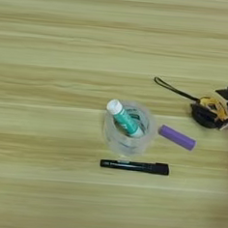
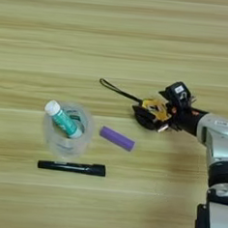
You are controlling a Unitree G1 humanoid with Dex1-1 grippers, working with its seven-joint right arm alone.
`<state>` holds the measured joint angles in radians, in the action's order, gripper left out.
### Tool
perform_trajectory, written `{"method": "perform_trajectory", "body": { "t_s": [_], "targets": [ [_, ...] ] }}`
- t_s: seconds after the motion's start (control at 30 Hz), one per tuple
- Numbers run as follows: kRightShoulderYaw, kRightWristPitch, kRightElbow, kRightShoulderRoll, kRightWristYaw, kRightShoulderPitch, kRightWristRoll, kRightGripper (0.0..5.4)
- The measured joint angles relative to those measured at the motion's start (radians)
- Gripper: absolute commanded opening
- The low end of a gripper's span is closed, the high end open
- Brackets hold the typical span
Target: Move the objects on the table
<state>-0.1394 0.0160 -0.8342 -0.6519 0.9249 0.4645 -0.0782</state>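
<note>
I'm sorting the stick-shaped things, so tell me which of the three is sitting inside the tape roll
The teal glue stick, leaning with its white cap up inside the clear tape roll. The purple cylinder and the black marker lie flat on the table outside it.

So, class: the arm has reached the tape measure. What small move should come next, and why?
Probably closing the right gripper's open fingers on the tape measure. The right gripper is already at its right side, its strap trails left, and the purple cylinder lies close below, so a grip should come before moving up and away.
</note>
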Motion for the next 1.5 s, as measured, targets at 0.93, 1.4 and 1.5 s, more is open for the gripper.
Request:
{"method": "perform_trajectory", "body": {
  "t_s": [0.93,1.4,1.5],
  "targets": [
    [0.031,0.13,-0.22,-0.012,-0.006,0.047,0.065,4.3],
    [0.014,0.122,-0.105,0.007,0.031,0.03,0.031,4.3],
    [0.009,0.095,-0.006,0.018,0.049,0.01,0.007,4.3]
  ]
}}
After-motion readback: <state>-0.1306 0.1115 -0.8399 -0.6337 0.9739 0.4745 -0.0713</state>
